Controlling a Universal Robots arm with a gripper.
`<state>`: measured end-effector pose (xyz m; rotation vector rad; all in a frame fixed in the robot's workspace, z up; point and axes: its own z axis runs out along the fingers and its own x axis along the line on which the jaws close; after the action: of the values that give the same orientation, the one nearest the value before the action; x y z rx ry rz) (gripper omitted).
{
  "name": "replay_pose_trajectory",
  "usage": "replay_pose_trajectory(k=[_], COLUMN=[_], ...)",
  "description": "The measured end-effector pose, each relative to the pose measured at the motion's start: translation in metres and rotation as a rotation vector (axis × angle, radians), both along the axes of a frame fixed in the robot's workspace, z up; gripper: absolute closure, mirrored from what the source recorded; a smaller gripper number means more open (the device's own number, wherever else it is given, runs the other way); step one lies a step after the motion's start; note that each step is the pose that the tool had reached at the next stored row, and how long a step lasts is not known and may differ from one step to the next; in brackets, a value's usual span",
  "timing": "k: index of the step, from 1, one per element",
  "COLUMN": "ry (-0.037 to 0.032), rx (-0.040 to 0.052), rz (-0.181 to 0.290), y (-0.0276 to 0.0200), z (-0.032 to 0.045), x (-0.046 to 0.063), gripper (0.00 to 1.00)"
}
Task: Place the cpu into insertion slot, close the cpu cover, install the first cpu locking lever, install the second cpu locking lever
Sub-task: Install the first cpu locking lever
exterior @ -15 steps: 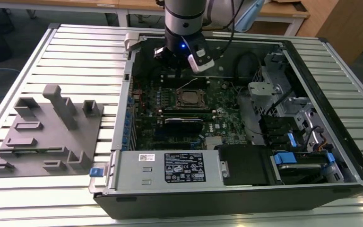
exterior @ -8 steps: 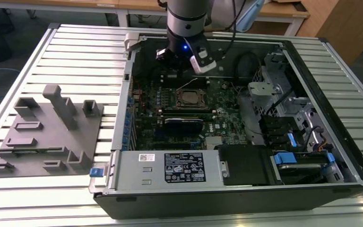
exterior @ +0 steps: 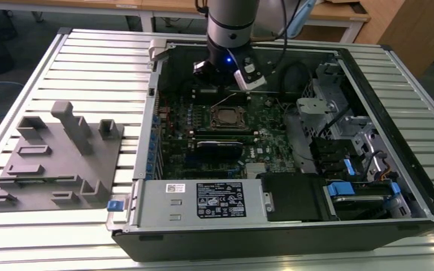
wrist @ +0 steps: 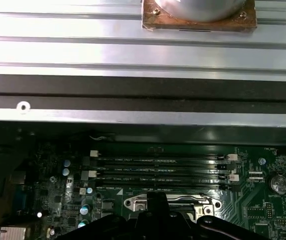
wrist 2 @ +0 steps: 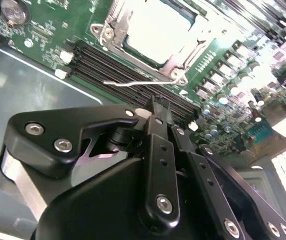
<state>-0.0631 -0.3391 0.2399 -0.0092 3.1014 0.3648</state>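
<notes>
Hovering hand (wrist 2: 159,109) pinched, cpu (wrist 2: 158,30) seated

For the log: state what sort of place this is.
Probably a robotics lab: open computer case on a slatted metal table, robot arm over it, wooden desks behind.

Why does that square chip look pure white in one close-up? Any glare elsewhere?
Second wrist view: light bouncing off the metal top of the cpu washes it white. First wrist view: the slats of the table glare while the motherboard lies in shadow. Exterior view: evenly lit, mild sheen on the slats.
</notes>
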Motion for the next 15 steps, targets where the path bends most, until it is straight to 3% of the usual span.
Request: replay_pose_trajectory(k=[4, 9, 15], ry=[-0.0001, -0.0001, 0.0001], rx=[0.0001, 0.0001, -0.0002], rz=[0.0, 0.0, 0.0], y=[0.0001, 0.0056, 0.0057], z=[-0.0014, -0.0043, -0.008], x=[0.0016, 0.002, 0.0027], gripper=[0.89, 0.89, 0.89])
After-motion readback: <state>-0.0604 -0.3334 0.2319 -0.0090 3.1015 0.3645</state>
